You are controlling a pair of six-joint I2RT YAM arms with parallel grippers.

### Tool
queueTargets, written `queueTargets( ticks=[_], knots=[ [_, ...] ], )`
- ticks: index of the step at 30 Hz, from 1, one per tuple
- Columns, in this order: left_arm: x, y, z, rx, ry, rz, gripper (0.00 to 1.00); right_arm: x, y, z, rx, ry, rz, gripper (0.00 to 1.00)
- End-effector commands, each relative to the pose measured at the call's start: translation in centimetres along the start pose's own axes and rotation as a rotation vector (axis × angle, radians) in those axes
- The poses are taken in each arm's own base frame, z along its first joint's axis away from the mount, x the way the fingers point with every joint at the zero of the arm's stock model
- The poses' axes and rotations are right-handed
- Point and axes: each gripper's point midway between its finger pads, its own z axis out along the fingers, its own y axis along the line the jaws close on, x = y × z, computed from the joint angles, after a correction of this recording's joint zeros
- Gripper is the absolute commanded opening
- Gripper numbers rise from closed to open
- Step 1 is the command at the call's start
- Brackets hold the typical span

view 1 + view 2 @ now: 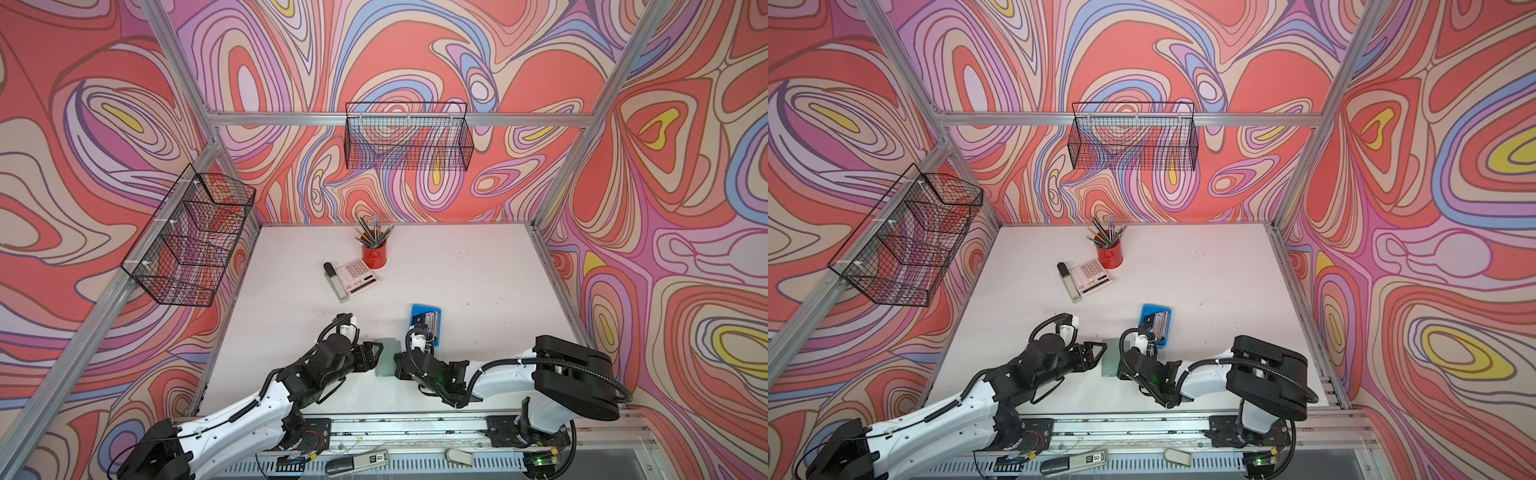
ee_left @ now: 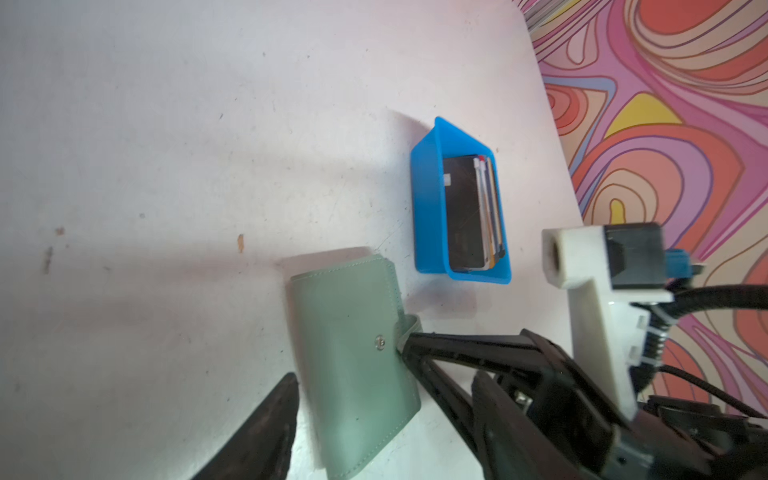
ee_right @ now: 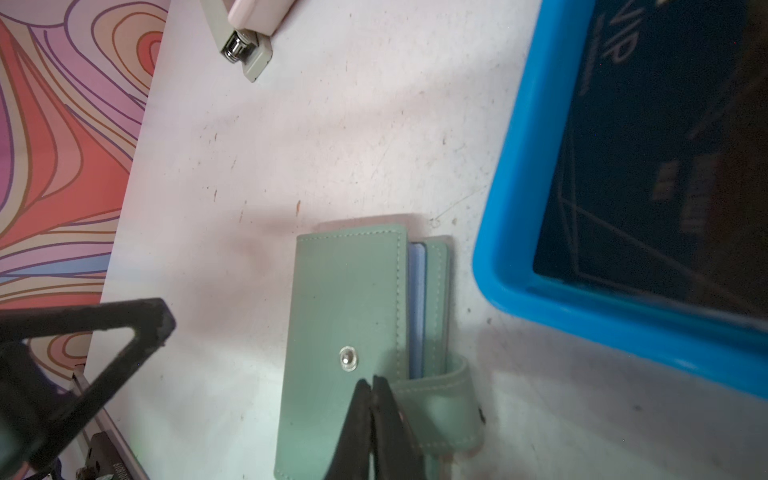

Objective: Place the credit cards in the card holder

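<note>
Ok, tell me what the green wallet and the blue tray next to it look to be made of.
Wallet: looks like leather or faux leather, matte sage green, with stitched edges and a shiny metal snap; which of the two cannot be told. Tray: likely moulded plastic, bright blue, smooth with a slight sheen and thin rigid walls.
</note>
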Motion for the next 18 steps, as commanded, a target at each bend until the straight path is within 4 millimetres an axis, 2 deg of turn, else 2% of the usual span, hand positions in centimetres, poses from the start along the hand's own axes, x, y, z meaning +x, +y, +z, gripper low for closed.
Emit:
queueTargets(
  ticks=[1, 7, 18],
  knots=[
    [1.5, 1.4, 0.5, -0.035, 0.053, 0.010, 0.64, -0.8, 0.7, -0.5, -0.003, -0.014, 0.002, 0.00],
    [2.3, 3.3, 1.6, -0.111, 0.072, 0.000, 0.59, -1.5, 1.0, -1.0, 0.003, -0.034, -0.006, 0.00],
    [2.9, 4.2, 2.7, -0.176, 0.117, 0.008, 0.56, -2.6, 1.9, -1.1, 0.004, -0.069, -0.017, 0.00]
  ],
)
